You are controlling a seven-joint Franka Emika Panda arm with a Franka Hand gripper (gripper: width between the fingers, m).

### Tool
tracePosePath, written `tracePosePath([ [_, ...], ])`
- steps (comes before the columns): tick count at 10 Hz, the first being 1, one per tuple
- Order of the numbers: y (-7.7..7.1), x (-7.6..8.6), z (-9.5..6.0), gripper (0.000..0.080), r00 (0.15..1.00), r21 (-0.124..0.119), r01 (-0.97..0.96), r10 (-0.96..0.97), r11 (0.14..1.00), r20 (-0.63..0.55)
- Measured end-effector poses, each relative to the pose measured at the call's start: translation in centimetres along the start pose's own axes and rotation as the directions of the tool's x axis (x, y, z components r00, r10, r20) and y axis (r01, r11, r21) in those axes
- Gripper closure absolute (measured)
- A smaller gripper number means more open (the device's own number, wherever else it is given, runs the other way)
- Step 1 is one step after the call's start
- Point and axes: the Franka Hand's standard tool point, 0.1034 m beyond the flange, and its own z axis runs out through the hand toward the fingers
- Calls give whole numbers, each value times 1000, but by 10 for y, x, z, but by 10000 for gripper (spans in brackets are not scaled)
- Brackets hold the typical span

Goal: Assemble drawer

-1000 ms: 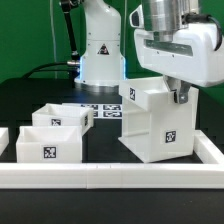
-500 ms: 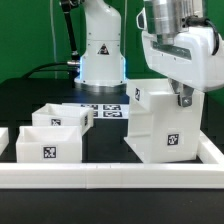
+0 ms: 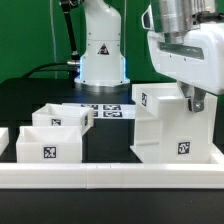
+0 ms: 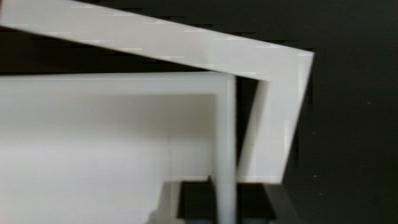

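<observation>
The drawer casing [image 3: 170,135], a smooth, box-like white plastic shell with square black-and-white tags, stands on the black table [image 3: 40,90] at the exterior view's right, just behind the front border rail [image 3: 110,175]. The gripper [image 3: 190,100] is clamped on its thin upper wall. Since half a second ago it has slid further right, away from the two shallow trays [image 3: 47,140], which lie unmoved.

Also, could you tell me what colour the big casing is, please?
The casing is white with black-and-white square tags, clearest in the exterior view.
</observation>
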Motion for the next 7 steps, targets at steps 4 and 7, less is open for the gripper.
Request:
tracePosePath([
  [4,-7,1,1,761,1000,-1,-24,24,1000,3],
  [7,-6,1,2,676,1000,-3,-16,16,1000,3],
])
